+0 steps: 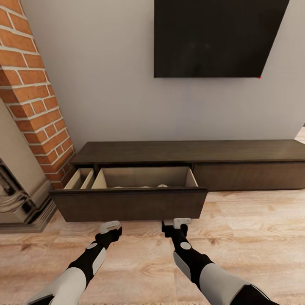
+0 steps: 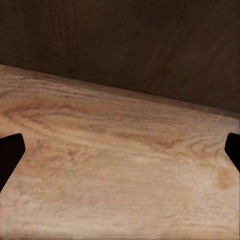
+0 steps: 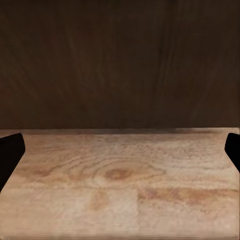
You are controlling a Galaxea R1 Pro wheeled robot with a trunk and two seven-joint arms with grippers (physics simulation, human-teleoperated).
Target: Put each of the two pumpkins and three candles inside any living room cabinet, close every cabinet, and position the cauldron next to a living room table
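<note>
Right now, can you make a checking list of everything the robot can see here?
Surface: light wooden floor, bare in front of the unit.
Job's things: cabinet against the wall, its left drawer pulled out; pale rounded tops just show inside, too hidden to name.
Clutter: nothing seen.
Grippers: left gripper and right gripper low before the drawer front, both open and empty, fingers spread wide.
Cables: nothing seen.
Surroundings: brick column on the left, grey wall, black screen above the cabinet.
</note>
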